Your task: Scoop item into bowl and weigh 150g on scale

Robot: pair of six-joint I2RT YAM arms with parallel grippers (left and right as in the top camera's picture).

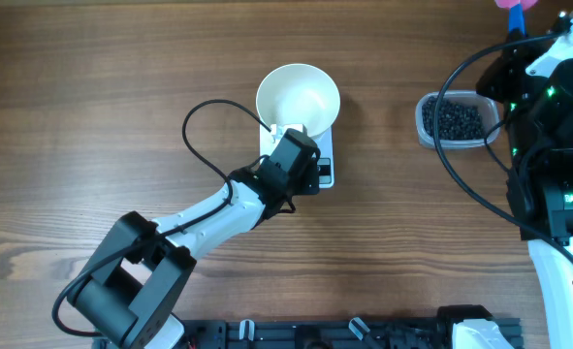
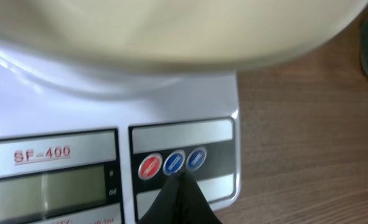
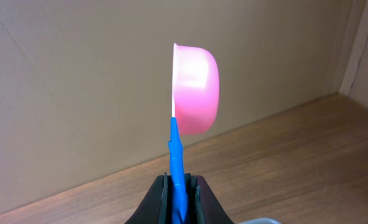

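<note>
The white bowl (image 1: 298, 95) sits empty on the white scale (image 1: 327, 163). In the left wrist view the bowl (image 2: 171, 28) fills the top and the scale (image 2: 190, 93) lies below it, with a blank grey display (image 2: 47, 186). My left gripper (image 2: 182, 179) is shut, its black tip against the two blue buttons (image 2: 185, 161) beside a red one. From overhead the left gripper (image 1: 305, 167) is over the scale's front edge. The item (image 1: 456, 119), small black beads, fills a clear tub at the right. My right gripper (image 3: 179, 193) is shut on the blue handle of a pink scoop (image 3: 196, 90), held on its side and empty.
The clear tub (image 1: 425, 126) stands right of the scale, just left of the right arm (image 1: 548, 116). A black cable (image 1: 204, 111) loops over the table left of the bowl. A cardboard wall (image 3: 78, 74) backs the table behind the scoop.
</note>
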